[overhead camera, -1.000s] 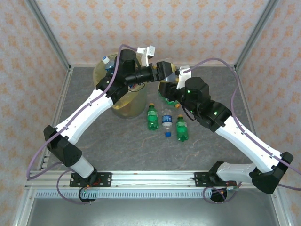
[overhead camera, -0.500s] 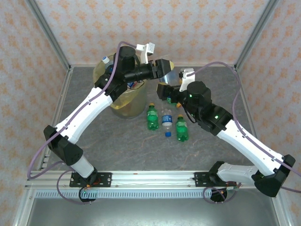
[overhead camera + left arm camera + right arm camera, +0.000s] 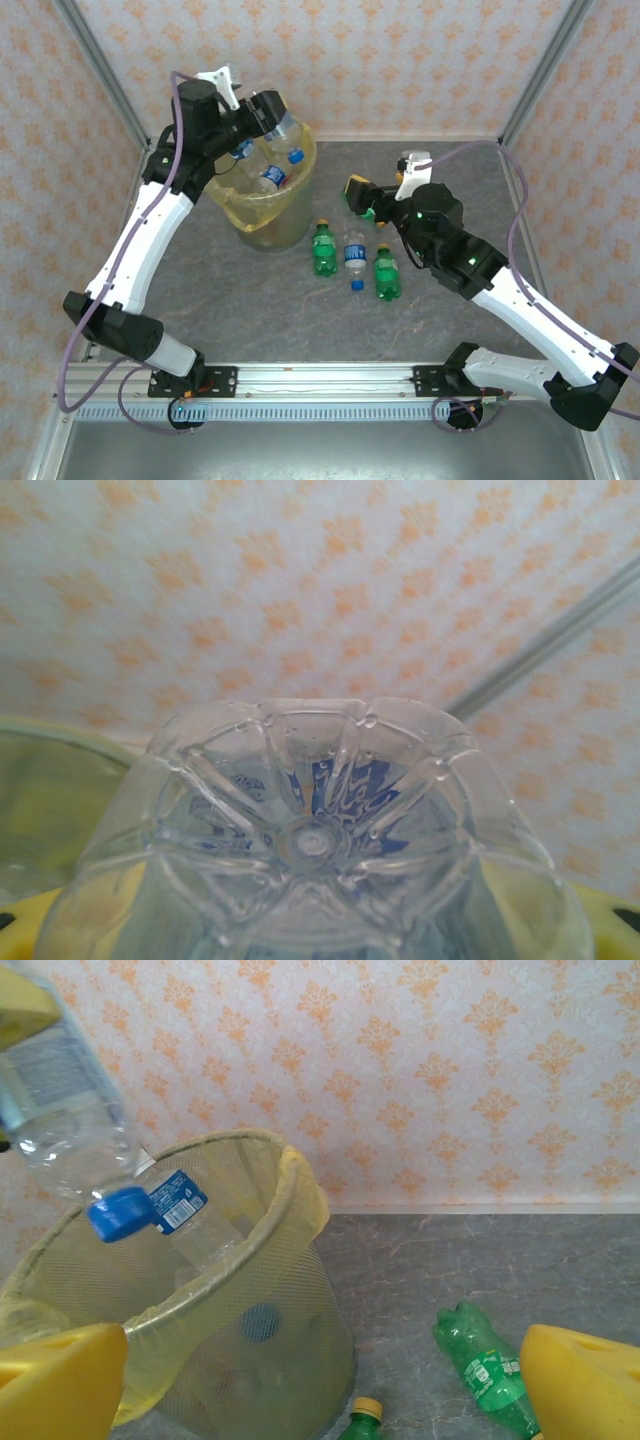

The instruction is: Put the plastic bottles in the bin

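Grey marbled surface (image 3: pixel 250 300) carries the whole setup; the bin (image 3: pixel 262 215), round and lined with a yellow bag, stands at far left on it, with at least two clear bottles inside, one blue-labelled bottle (image 3: pixel 182 1205) leaning on the wall. Left pincer (image 3: pixel 276 120) is above the bin's far right rim, clamped on a clear bottle (image 3: pixel 62 1100); it is held tilted, blue cap (image 3: pixel 118 1213) down, ribbed base (image 3: pixel 315 835) facing the left wrist camera. Right pincer (image 3: pixel 358 190) hangs just right of the bin, yellow fingers (image 3: pixel 585 1385) apart, nothing between them; a lying green bottle (image 3: pixel 485 1370) is on the surface beneath it. Three more sit in a row near centre: left green bottle (image 3: pixel 323 250), middle clear bottle (image 3: pixel 354 250), right green bottle (image 3: pixel 386 275).

Judgement: step in hand is the drop, and the task is partly done, with at least four bottles left on the surface. The cap looks inside the rim line but close to the right edge; I would bring the bottle nearer the mouth's centre and lower before letting go. It is light and empty-looking, so it may glance off the slack bag rim or off the leaning bottle and tip out. Open the fingers wide in one go so neither pad drags it sideways; keep the right pincer clear of the rim meanwhile.
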`<action>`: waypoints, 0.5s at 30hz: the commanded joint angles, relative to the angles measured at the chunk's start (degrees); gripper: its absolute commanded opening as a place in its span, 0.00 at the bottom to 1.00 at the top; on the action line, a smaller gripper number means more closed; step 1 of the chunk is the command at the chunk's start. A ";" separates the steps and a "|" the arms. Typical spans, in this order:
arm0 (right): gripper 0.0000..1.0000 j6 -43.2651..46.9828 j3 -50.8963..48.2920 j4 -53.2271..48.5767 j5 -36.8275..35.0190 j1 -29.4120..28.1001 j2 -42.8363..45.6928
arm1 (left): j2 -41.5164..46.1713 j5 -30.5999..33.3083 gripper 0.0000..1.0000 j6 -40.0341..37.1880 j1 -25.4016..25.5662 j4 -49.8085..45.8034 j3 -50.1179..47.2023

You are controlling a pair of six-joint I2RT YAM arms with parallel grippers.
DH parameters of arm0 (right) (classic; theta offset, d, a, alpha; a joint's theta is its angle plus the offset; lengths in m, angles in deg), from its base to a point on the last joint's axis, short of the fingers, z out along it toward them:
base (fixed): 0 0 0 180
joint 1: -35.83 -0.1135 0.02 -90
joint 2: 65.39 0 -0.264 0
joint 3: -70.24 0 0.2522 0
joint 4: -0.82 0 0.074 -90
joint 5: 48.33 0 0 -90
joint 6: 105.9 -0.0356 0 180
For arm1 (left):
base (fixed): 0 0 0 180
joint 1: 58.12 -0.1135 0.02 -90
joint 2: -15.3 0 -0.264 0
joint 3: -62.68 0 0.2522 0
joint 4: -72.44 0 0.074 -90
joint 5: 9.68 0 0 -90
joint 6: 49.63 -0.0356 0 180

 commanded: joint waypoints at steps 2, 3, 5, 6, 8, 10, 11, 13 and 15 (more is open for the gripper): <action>1.00 -0.82 -0.30 1.67 -1.36 -0.07 0.24 | 2.16 13.10 0.59 -8.20 0.22 -4.11 0.61; 1.00 -0.83 -0.23 1.65 -1.27 -0.05 0.06 | 2.07 15.06 0.59 -9.24 0.22 -4.29 0.40; 1.00 -0.91 -0.20 1.69 -0.86 -0.03 -0.12 | 1.74 18.23 0.59 -10.93 0.21 -3.74 -0.44; 1.00 -0.87 -0.27 1.70 -0.68 -0.06 -0.17 | 1.25 18.98 0.59 -11.47 0.23 -3.23 -0.64; 1.00 -1.18 -0.28 1.73 -1.06 -0.08 -0.30 | -0.15 19.61 0.59 -12.40 0.22 -2.19 -0.63; 1.00 -1.24 -0.09 1.59 -1.55 0.00 -0.33 | -2.16 19.79 0.59 -12.64 0.20 -1.84 -0.10; 1.00 -1.23 -0.01 1.45 -1.74 -0.05 -0.31 | -3.26 19.55 0.59 -12.74 0.22 -1.80 0.23; 0.99 -1.34 0.24 1.00 -2.02 -0.05 -0.27 | -5.43 18.39 0.60 -12.41 0.15 -2.05 0.85; 1.00 -1.64 0.35 0.05 -2.72 -0.09 -0.30 | -7.68 16.76 0.62 -11.49 0.22 -3.06 1.94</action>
